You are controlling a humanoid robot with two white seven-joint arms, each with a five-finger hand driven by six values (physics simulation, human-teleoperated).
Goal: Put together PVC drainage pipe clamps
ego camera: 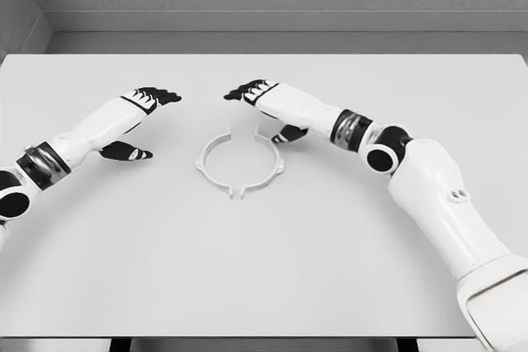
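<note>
Two white half-ring clamp pieces lie on the white table (264,269), facing each other as a near-closed ring. The left half (211,162) and the right half (269,162) leave small gaps at the far and near ends. My left hand (140,125) hovers to the left of the ring, fingers spread, thumb low, holding nothing. My right hand (266,111) hangs just behind the right half, its black fingertips (239,93) stretched leftward and its thumb (289,133) close to that half's outer rim. I cannot tell whether the thumb touches the rim.
The table's far edge (264,55) stands clear of a grey wall behind. My right forearm (429,179) crosses the table's right side. Only the two clamp halves lie on the tabletop.
</note>
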